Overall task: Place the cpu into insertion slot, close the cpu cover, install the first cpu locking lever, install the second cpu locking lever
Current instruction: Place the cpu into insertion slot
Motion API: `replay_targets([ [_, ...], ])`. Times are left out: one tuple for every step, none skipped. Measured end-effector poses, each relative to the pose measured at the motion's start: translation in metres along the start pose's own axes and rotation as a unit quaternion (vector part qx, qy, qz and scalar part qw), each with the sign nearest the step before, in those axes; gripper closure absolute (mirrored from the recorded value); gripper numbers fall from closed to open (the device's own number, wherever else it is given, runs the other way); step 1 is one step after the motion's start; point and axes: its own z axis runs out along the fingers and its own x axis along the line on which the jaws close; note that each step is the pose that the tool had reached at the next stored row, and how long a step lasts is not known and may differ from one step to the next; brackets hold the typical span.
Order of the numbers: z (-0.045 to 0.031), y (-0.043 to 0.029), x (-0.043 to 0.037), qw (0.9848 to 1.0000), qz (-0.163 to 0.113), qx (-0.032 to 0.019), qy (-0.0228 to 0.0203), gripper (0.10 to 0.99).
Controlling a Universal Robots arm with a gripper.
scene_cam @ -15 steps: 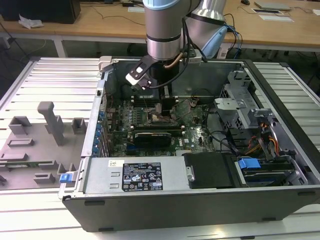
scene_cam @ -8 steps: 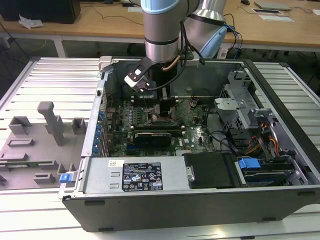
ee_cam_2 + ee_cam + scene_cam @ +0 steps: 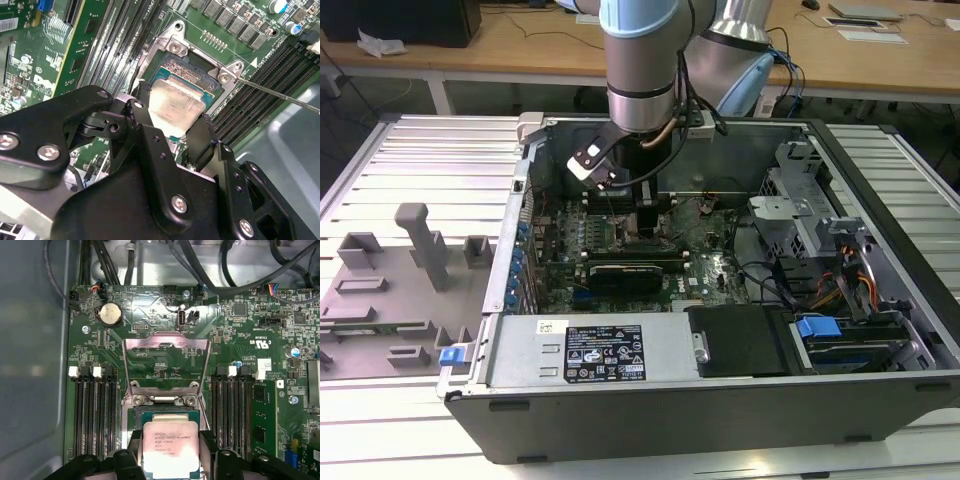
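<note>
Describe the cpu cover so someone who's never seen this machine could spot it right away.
Inside the open computer case, find the insertion slot on the green board, between two banks of long black memory slots. The cpu cover stands flipped up on the slot's far side from the gripper holding the cpu. Nothing else nearby is a thin silver frame with a large square window.

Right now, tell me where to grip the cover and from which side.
Take the cover by its free bar, opposite the hinge. It stands swung open, so probably come from above; the thin bar suits a pinch, the window giving room.
</note>
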Motion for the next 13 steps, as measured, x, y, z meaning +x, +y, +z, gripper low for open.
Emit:
replay_targets([
  [0.0009,-0.0002,0.0003,1.0,0.001,0.0,-0.0001,0.549],
  [0.0014,-0.0003,0.0007,1.0,0.002,0.0,-0.0002,0.549],
  [0.0019,-0.0004,0.0011,1.0,0.002,0.0,-0.0002,0.549],
  [0.0025,-0.0005,0.0017,1.0,0.003,0.0,-0.0002,0.549],
  [0.0029,-0.0007,0.0021,1.0,0.003,0.0,-0.0002,0.549],
  [0.0037,-0.0009,0.0026,1.0,0.004,0.0,-0.0003,0.549],
  [0.0044,-0.001,0.0028,1.0,0.004,0.0,-0.0004,0.549],
  [0.0057,-0.0013,0.0029,1.0,0.006,0.0,-0.0005,0.549],
  [0.0071,-0.0016,0.003,1.0,0.007,0.0,-0.0006,0.549],
  [0.0079,-0.0019,0.0031,1.0,0.008,0.0001,-0.0006,0.549],
  [0.009,-0.0022,0.0032,1.0,0.009,0.0,-0.0007,0.549],
  [0.0097,-0.0024,0.0033,1.0,0.009,0.0,-0.0008,0.549],
  [0.011,-0.0029,0.0033,1.0,0.009,0.0001,-0.0008,0.549],
])
